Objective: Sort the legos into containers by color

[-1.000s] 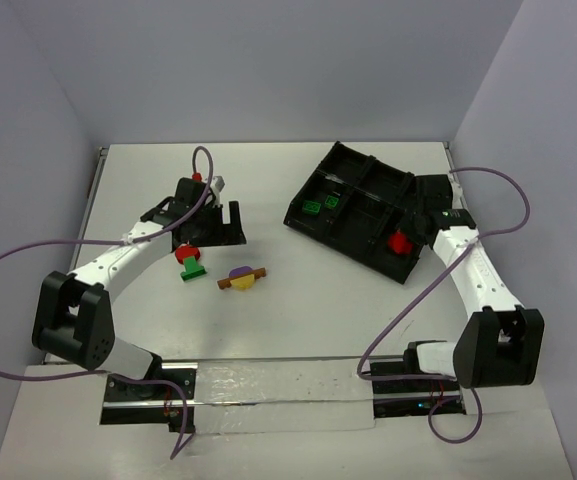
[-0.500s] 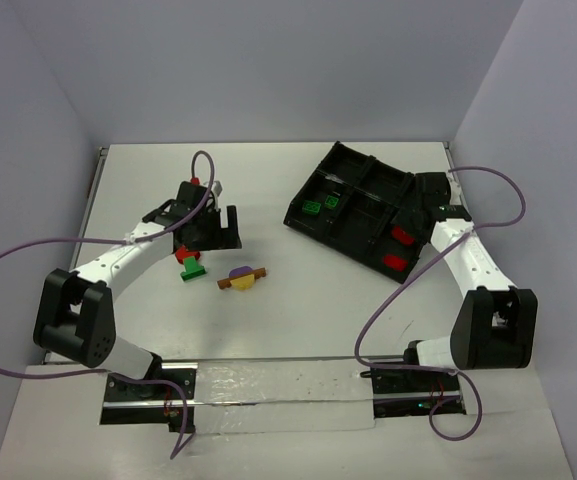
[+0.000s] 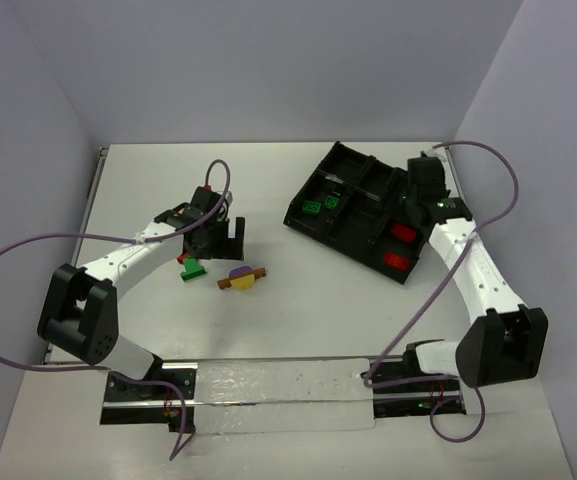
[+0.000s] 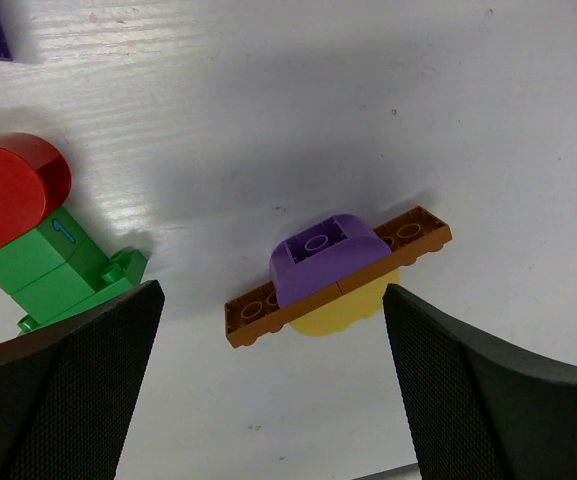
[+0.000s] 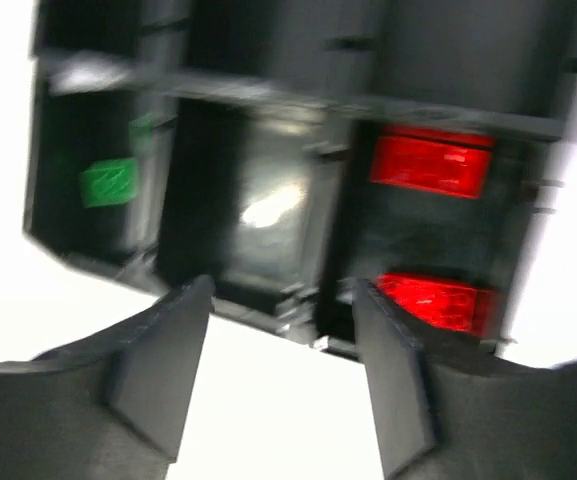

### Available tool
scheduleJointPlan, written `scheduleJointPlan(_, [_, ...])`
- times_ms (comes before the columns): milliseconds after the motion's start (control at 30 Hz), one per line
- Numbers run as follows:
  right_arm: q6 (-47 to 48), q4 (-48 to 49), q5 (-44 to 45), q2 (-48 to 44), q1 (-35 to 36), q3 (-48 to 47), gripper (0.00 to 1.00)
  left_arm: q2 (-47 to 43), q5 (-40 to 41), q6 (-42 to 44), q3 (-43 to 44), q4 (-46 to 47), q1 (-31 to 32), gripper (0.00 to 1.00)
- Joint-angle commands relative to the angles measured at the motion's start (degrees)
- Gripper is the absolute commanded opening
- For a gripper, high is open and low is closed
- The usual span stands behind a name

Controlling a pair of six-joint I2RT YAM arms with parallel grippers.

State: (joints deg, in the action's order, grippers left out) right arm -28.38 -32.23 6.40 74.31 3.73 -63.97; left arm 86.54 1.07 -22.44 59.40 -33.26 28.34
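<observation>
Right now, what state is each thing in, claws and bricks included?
Left claw: open, empty, over the purple-brown-yellow cluster
Right claw: open, empty, over the tray
Purple-brown-yellow cluster: stuck together, on the table
Red-green cluster: stuck together, on the table
Red bricks: two, in the tray at one end
Green bricks: two, in the tray's opposite end

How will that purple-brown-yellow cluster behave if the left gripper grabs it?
Probably stiff and light: the cluster is snapped-together plastic bricks. Its thin brown plate sticks out both sides, so an end pinch may twist or pop it loose. The rounded purple cap may slip.
</observation>
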Motion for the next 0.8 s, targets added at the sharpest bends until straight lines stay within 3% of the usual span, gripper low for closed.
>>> scheduleJointPlan(0, [3.7, 0.9, -1.4, -3.7, 10.4, -3.2, 0.71, -0.1, -2.2, -0.7, 0.5, 0.6, 0.1, 0.99])
scheduleJointPlan(133, [2.1, 0.1, -1.6, -2.7, 17.1, -3.4, 0.72, -0.9, -1.6, -2.8, -1.5, 0.1, 0.5, 0.99])
scheduleJointPlan(233, [0.4, 1.0, -2.3, -2.6, 18.5, -2.1, 0.72, -1.0, 3.2, -5.6, -2.1, -1.3, 0.6, 0.98])
scheduleJointPlan(567, [-0.1, 0.8, -1.5, -1.3, 20.6, -4.2, 0.73, -0.6, -8.8, -5.2, -7.3, 8.3, 0.8, 0.97])
scheduleJointPlan(767, [-0.4, 1.3, -1.6, -1.7, 20.5, -3.1, 0.73, 0.9, -11.3, -6.1, -7.3, 8.1, 3.2, 0.9])
